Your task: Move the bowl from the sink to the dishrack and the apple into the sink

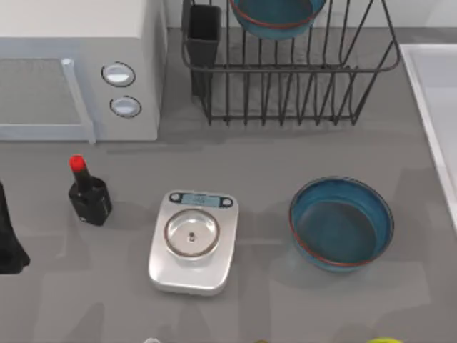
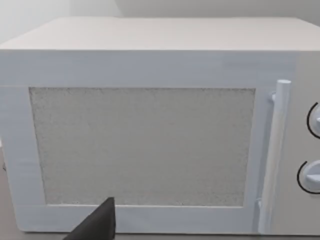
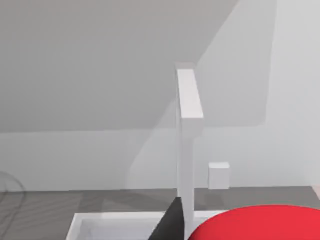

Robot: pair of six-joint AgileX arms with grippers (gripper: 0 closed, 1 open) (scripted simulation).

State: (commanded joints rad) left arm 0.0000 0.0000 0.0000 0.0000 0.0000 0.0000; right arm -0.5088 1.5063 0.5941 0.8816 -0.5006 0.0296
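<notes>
In the right wrist view, my right gripper (image 3: 210,232) is shut on the red apple (image 3: 255,222), with one dark finger (image 3: 172,225) beside it. It hangs just over the pale sink (image 3: 125,220), close to the white faucet (image 3: 187,150). The sink's rim (image 1: 428,107) runs along the table's right edge. A deep-blue bowl (image 1: 275,18) rests in the black wire dishrack (image 1: 285,78). A look-alike blue bowl (image 1: 341,223) stands on the table right of centre. My left arm (image 1: 8,243) is parked at the left edge, its finger (image 2: 97,225) facing the microwave.
A white microwave (image 1: 78,71) fills the back left. A black bottle with a red cap (image 1: 87,193) stands in front of it. A silver kitchen scale (image 1: 193,241) sits mid-table. A yellow-green item (image 1: 385,341) peeks in at the front edge.
</notes>
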